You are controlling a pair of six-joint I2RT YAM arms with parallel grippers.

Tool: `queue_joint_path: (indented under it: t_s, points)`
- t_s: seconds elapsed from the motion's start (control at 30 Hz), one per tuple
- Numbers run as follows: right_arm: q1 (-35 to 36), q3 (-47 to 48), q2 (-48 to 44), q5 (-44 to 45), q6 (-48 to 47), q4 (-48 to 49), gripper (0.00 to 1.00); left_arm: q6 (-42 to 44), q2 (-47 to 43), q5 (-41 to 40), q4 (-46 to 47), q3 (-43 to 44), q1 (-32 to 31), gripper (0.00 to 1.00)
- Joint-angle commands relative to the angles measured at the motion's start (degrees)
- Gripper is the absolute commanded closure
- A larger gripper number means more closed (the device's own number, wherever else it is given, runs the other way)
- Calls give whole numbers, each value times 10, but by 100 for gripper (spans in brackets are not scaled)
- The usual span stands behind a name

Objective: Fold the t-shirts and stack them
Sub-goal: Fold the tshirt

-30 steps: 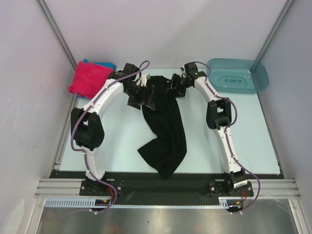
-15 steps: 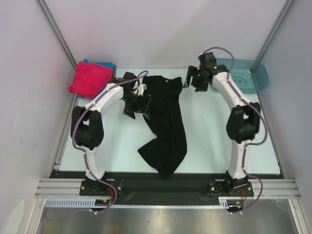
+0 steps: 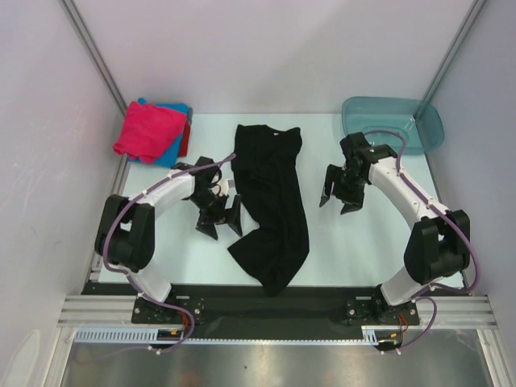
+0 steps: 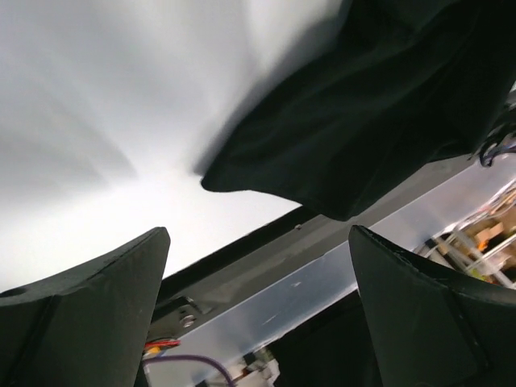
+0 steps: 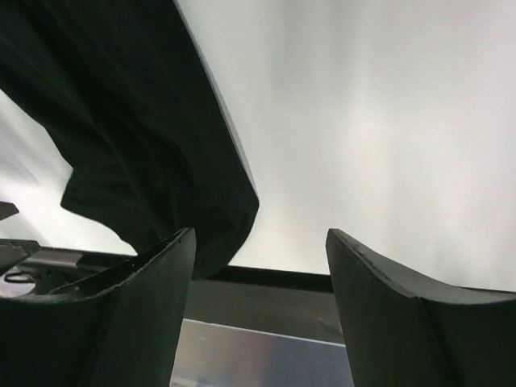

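Black t-shirt (image 3: 270, 201) crumpled on pale table (image 3: 355, 250) | white walls (image 3: 266, 48)

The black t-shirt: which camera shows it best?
The top external view: the whole black t-shirt shows there, stretched lengthwise on the table. Each wrist view catches only a dark, close-up part of its near end.

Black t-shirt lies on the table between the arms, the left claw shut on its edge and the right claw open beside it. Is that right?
Not quite. The left claw is open too, gripping nothing: the left wrist view shows its fingers spread, with the black t-shirt lying beyond them. The rest holds.
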Motion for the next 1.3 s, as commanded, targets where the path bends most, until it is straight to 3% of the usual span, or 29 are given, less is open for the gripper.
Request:
queue_joint_path:
  t_s: [0.0, 0.17, 0.33, 0.43, 0.57, 0.6, 0.67, 0.73, 0.83, 0.9, 0.97, 1.03, 1.07, 1.27]
  points:
    - [10, -38, -54, -46, 0, -14, 28, -69, -58, 24, 53, -34, -11, 0]
    - [23, -126, -158, -26, 37, 31, 27, -174, -184, 47, 142, -109, -49, 0]
    - [101, -222, -290, 55, 122, 92, 23, -249, -381, -2, 142, -216, -62, 0]
    - [160, -260, -358, 127, 156, 96, 20, -278, -448, -9, 155, -277, -59, 0]
    - [189, -347, -395, 172, 156, 153, 18, -311, -528, 6, 256, -385, -76, 0]
    - [189, -354, -385, 170, 146, 164, 18, -323, -530, 18, 282, -432, -77, 0]
    - [190, -364, -366, 169, 120, 194, 18, -345, -517, 28, 317, -444, -77, 0]
    - [191, -375, -338, 171, 108, 217, 18, -371, -500, -86, 307, -431, -98, 2]
    - [191, -420, -320, 158, 104, 296, 18, -386, -468, -170, 367, -421, -140, 5]
    - [195, -454, -318, 144, 104, 376, 18, -391, -437, -280, 401, -420, -163, 6]
    - [193, -506, -316, 140, 111, 450, 18, -373, -382, -353, 471, -425, -196, 8]
    - [194, -534, -312, 133, 120, 475, 18, -347, -317, -392, 485, -401, -226, 8]
    - [196, -537, -311, 136, 122, 477, 18, -325, -297, -449, 463, -371, -234, 7]
    - [199, -562, -304, 108, 141, 486, 18, -314, -197, -496, 486, -349, -254, 5]
